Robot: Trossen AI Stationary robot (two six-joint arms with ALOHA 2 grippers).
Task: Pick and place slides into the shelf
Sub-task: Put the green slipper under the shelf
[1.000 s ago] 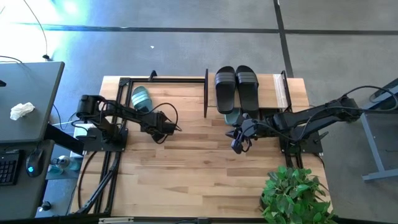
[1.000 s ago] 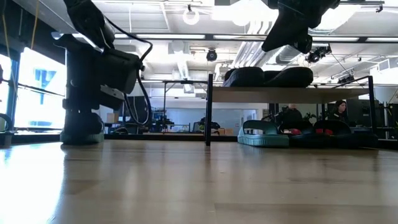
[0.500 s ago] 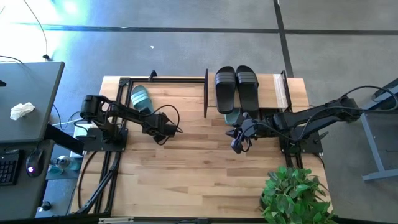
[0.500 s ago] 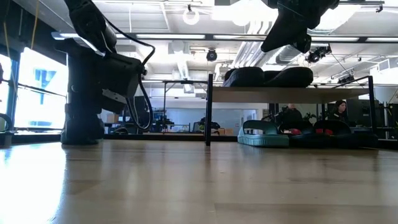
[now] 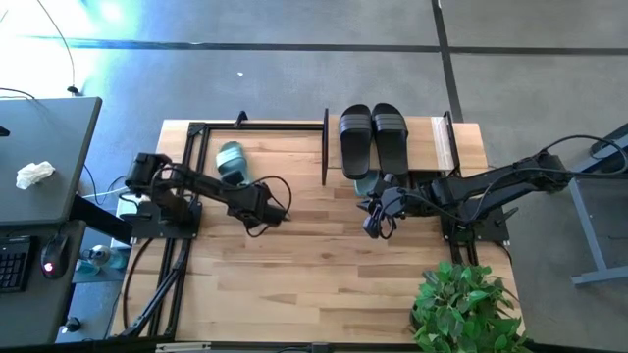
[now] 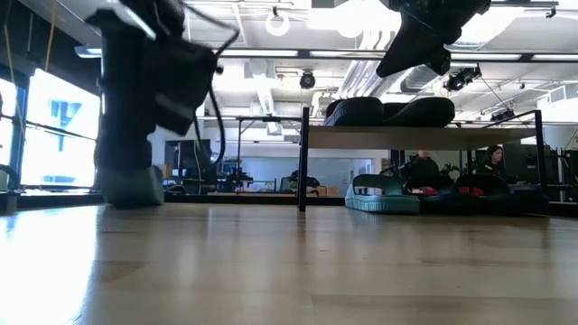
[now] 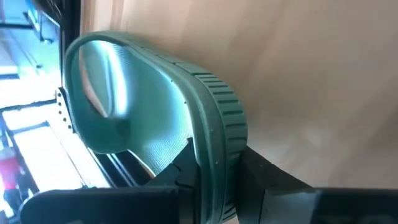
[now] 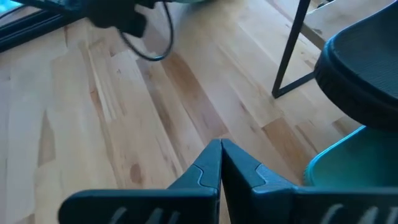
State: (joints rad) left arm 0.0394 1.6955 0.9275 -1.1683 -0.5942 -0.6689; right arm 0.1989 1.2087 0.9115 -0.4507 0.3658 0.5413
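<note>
In the high view the left gripper [image 5: 257, 192] lies mostly under its own arm and cables, so its fingers cannot be made out there. The left wrist view settles it: the two dark fingers [image 7: 186, 180] are closed onto the edge of a sage-green rubber slide sandal [image 7: 155, 124], one on each side of the sole rim. Only part of that sandal shows there, and its strap is hard to tell.

From above, the sage-green sandal [image 5: 232, 162] sits on the left part of the light wooden table [image 5: 294, 275], inside the open black metal frame [image 5: 257, 126], its long axis running roughly near to far. Which end is the toe cannot be told. In the low view it is a blurred green shape [image 6: 131, 188] under the dark arm.

On the right stands the shelf of thin black rods with a wooden top board [image 5: 442, 142]. A black pair of ribbed slides [image 5: 373, 139] lies on top, long axes near to far. Another green sandal [image 6: 384, 197] sits underneath it, mostly hidden from above.

The right gripper [image 8: 220, 155] hovers just near of the shelf, fingers pressed together, holding nothing.
</note>
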